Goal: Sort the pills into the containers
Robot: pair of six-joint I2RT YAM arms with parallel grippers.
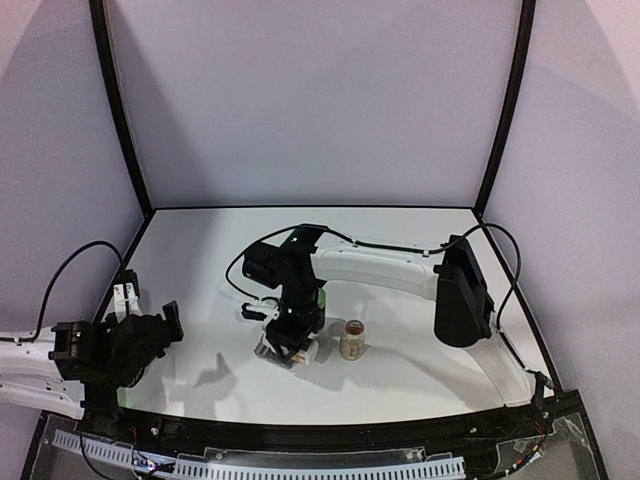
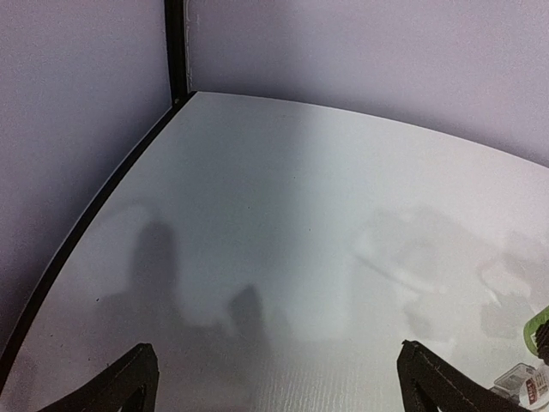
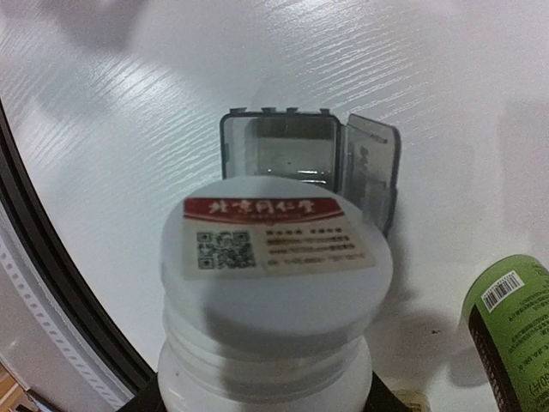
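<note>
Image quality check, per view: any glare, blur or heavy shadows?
Top external: soft, even light, with faint arm shadows on the table. Left wrist: pale grey shadows across the tabletop, no glare. Right wrist: the white bottle crowds the lens and its lower body is blurred; glare streaks the table grain; the pill box behind is readable.

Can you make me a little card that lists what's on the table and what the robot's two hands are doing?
right gripper: closed on the white bottle, holding it right by the pill box
white bottle: flat end with a red and white label faces the wrist camera
pill box: grey, one clear lid flipped open, that compartment looks empty; the bottle hides the rest
green bottle: off to the side of the pill box
left gripper: wide open, holding nothing, above bare table
</note>
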